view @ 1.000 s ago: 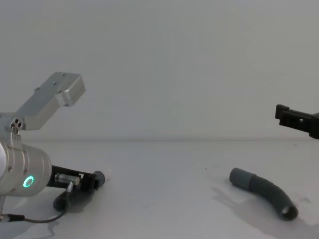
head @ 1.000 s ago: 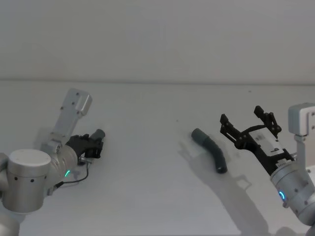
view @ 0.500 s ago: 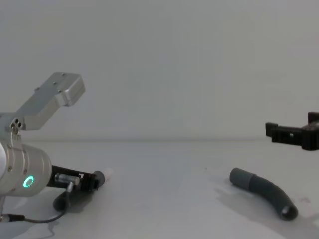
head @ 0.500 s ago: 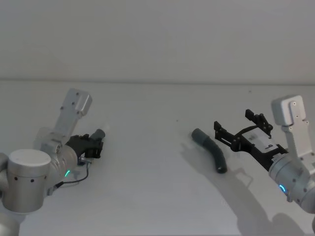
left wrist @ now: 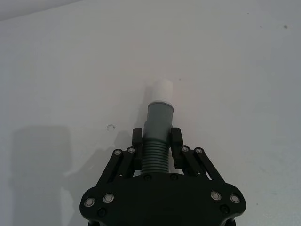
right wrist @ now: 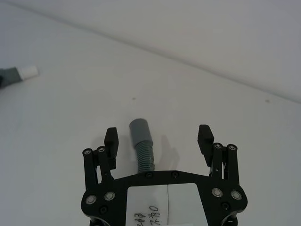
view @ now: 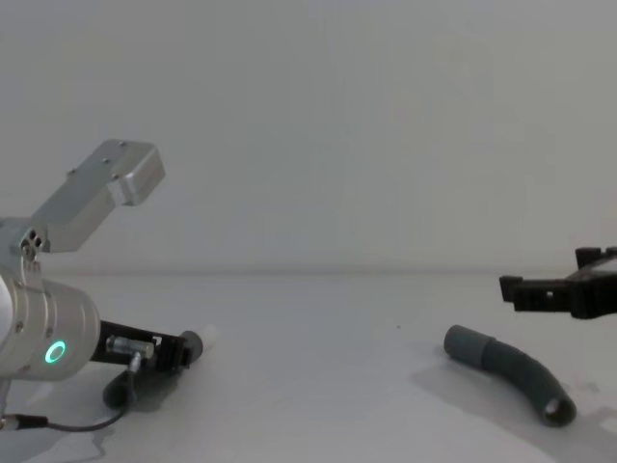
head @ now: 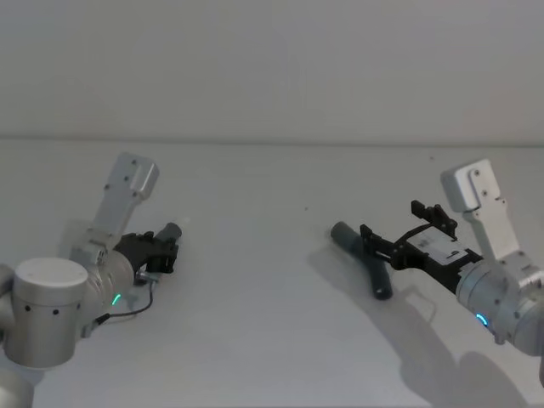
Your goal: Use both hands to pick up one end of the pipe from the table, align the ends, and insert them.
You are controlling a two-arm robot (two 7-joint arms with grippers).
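Observation:
My left gripper (head: 164, 247) lies low on the table (head: 255, 331) at the left, shut on a dark ribbed pipe piece (left wrist: 157, 157). That piece's narrow grey end (left wrist: 160, 115) with a white tip (left wrist: 164, 89) sticks out past the fingers. In the chest view the same gripper (view: 179, 349) rests on the surface. The other pipe piece (head: 375, 269) lies curved on the table at the right, its wider grey collar (right wrist: 139, 129) pointing away. My right gripper (head: 392, 224) hovers just above it, open, with the ribbed body (right wrist: 144, 155) between the spread fingers and untouched. From the chest, this gripper (view: 545, 287) hangs above the piece (view: 511, 369).
The table is plain and white-grey, with a pale wall (head: 272, 68) behind its far edge. A thin black cable (view: 58, 422) trails from the left arm near the front. The left piece's white tip (right wrist: 29, 71) shows far off in the right wrist view.
My right gripper has moved left and down, from beside the right pipe piece to straddling it from above, still open. The left gripper and both pieces have stayed put.

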